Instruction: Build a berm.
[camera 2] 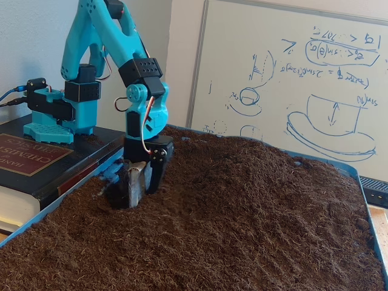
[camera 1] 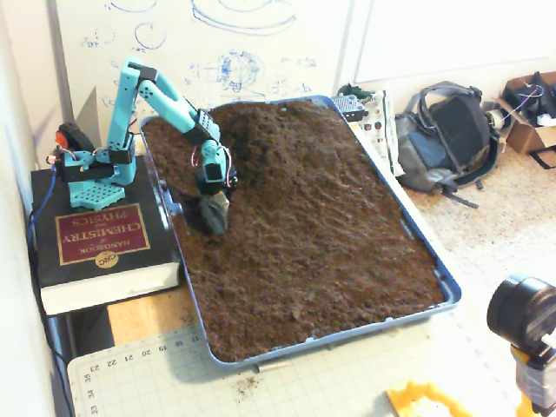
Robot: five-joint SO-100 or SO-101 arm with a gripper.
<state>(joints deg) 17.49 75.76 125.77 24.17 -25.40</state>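
- With the gripper [camera 2: 134, 195] dug tip-down into the soil [camera 1: 321, 226] near the tray's left wall in the high fixed view, main risk is stalling: tip looks buried, and a hard sideways drag through packed soil could overload the servos.
- Fingers [camera 2: 133, 188]: a narrow gap shows between a pale blade-like finger and the black one in the low fixed view, so they look slightly parted, gripping nothing solid. Can't tell whether soil is wedged between them.
- Berm [camera 1: 261, 130]: raised mound at the far end of the tray [camera 1: 452, 291], toward the whiteboard [camera 2: 315, 79]; gripper sits apart from it, on the lower ground beside its foot. Rest of the bed is roughly flat.
- Spill risk: the dig spot is just beside the left rim, next to the book [camera 1: 95, 248] carrying the arm base [camera 1: 87, 174]. A push toward that side would throw soil over the rim onto the book and base.
- Push aimed wrong flattens or smears the mound's slope instead of adding to it.
- Loose soil slumps; a shallow scrape moves little, a deep one may scrape the tray floor.
- Crumbs already lie on the surface [camera 1: 304, 382] in front of the tray.
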